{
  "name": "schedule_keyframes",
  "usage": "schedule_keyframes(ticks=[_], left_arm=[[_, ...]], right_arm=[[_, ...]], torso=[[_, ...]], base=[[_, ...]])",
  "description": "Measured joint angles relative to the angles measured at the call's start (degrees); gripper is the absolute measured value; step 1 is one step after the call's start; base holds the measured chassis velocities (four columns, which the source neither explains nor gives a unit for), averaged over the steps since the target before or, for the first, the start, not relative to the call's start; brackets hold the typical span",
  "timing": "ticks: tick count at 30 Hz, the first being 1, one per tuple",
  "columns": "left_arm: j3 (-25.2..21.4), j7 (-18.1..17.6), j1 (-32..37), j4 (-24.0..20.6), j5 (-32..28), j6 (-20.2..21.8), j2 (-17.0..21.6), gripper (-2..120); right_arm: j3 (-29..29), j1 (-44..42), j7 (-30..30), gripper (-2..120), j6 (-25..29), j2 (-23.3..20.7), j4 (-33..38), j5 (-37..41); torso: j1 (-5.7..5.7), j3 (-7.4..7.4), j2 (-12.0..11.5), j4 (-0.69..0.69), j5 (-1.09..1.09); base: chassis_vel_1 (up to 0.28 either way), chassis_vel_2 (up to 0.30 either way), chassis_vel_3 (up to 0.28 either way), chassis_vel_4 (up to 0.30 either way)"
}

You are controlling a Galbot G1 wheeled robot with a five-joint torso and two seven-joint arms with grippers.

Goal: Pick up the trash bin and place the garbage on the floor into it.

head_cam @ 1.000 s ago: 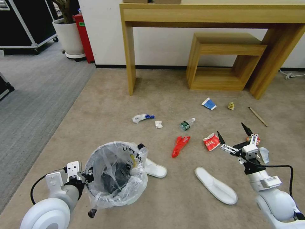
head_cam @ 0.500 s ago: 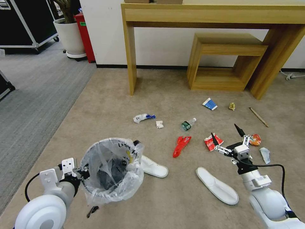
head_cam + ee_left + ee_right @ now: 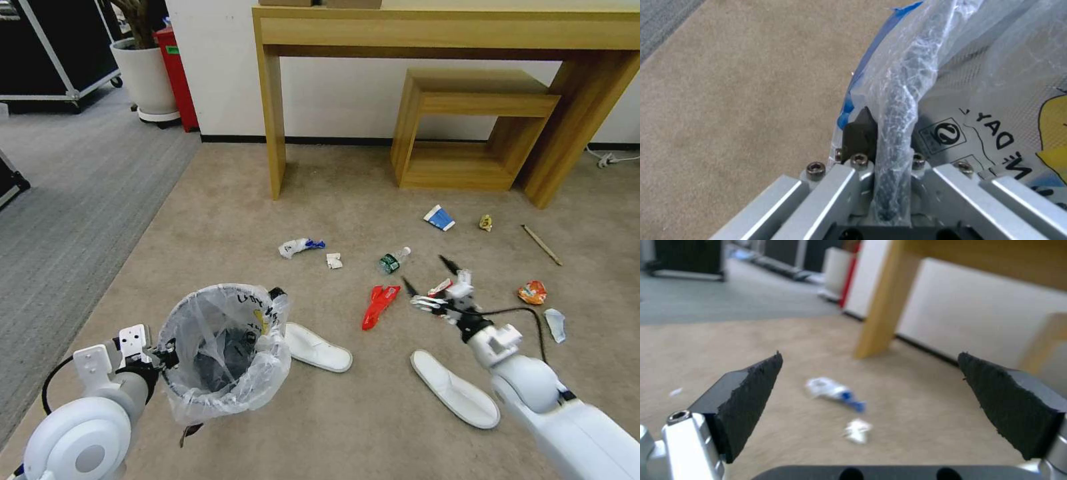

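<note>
My left gripper (image 3: 163,353) is shut on the left rim of the trash bin (image 3: 223,347), a dark round frame lined with a crinkly clear bag; the left wrist view has the left gripper (image 3: 889,133) pinching rim and bag (image 3: 900,93). The garbage lies on the beige floor (image 3: 220,220): a red wrapper (image 3: 379,305), a bottle (image 3: 393,260), a carton (image 3: 439,217), an orange wrapper (image 3: 532,291), a stick (image 3: 541,244) and two white slippers (image 3: 319,347) (image 3: 453,388). My right gripper (image 3: 427,273) hangs open over a red-white wrapper (image 3: 440,288). From the right wrist, the right gripper (image 3: 870,355) faces a blue-white wad (image 3: 833,391) and crumpled paper (image 3: 857,430).
A wooden desk (image 3: 270,100) and a low wooden shelf (image 3: 467,120) stand against the back wall. Grey carpet (image 3: 60,200) begins at the left, with a white planter (image 3: 147,80) and a red bin (image 3: 177,73) beyond it. A yellow scrap (image 3: 485,222) and a clear scrap (image 3: 555,325) lie at the right.
My right arm has swung left and forward, from beside the orange wrapper to over the red-white wrapper, still open. The left arm has drawn the bin slightly to the left.
</note>
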Motion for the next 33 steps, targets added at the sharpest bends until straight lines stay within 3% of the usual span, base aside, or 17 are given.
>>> schedule_keyframes(ticks=[1, 3, 4, 7, 11, 14, 15, 18, 23, 33], left_arm=[[0.0, 0.0, 0.0, 0.0, 0.0, 0.0, 0.0, 0], [-0.1, 0.0, 0.6, 0.0, 0.4, 0.0, -0.4, 0], [-0.1, 0.0, 0.6, 0.0, 0.4, 0.0, -0.4, 0], [-0.1, 0.0, 0.7, 1.0, 1.2, -0.1, -0.9, 0], [-0.1, 0.0, 0.7, 1.4, 1.4, -0.2, -1.1, 0], [0.0, 0.0, 0.2, 2.4, 1.5, -0.4, -1.4, 0], [0.0, 0.0, 0.2, 2.4, 1.5, -0.4, -1.4, 0], [-0.1, 0.0, 0.2, 2.9, 1.5, -0.6, -1.4, 0], [0.0, 0.0, 0.2, 3.8, 1.5, -0.7, -1.5, 0], [1.1, 0.1, -0.1, 4.5, 2.0, -0.8, -1.5, 0]], right_arm=[[0.0, 0.0, 0.0, 100, 0.0, 0.0, 0.0, 0.0], [-9.8, 7.0, -0.5, 100, -0.8, -2.1, -2.0, 2.7], [-9.8, 7.0, -0.5, 100, -0.8, -2.1, -2.0, 2.7], [-22.1, 17.5, -0.5, 100, -1.5, -3.3, -5.7, 4.0], [-25.7, 20.4, 0.0, 100, -2.0, -3.4, -7.0, 4.4], [-34.5, 26.8, 0.8, 100, -4.2, -1.7, -10.4, 5.0], [-34.5, 26.8, 0.8, 100, -4.2, -1.7, -10.4, 5.0], [-42.0, 31.9, 0.4, 100, -7.4, 0.7, -12.3, 6.7], [-47.8, 36.8, -0.3, 100, -11.1, 4.0, -14.8, 7.1], [-48.8, 34.5, 0.9, 100, -11.6, 7.5, -21.7, 5.1]], torso=[[0.0, 0.0, 0.0, 0.0, 0.0], [0.0, 0.0, 0.0, -0.01, -0.02], [0.0, 0.0, 0.0, -0.01, -0.02], [0.0, 0.0, 0.0, 0.0, -0.04], [0.0, 0.0, 0.0, 0.0, -0.04], [-0.01, 0.0, 0.0, -0.02, -0.02], [-0.01, 0.0, 0.0, -0.02, -0.02], [0.0, 0.0, 0.0, -0.01, -0.02], [-0.01, 0.0, 0.0, -0.01, -0.04], [-0.01, 0.0, 0.0, -0.02, -0.02]], base=[[0.0, 0.0, 0.0, 0.0], [0.0, 0.0, 0.0, 0.0], [0.0, 0.0, 0.0, 0.0], [0.0, 0.0, 0.0, 0.0], [0.0, 0.0, 0.0, 0.0], [0.0, 0.0, 0.0, 0.0], [0.0, 0.0, 0.0, 0.0], [0.0, 0.0, 0.0, 0.0], [0.0, 0.0, 0.0, 0.0], [0.0, 0.0, 0.0, 0.0]])
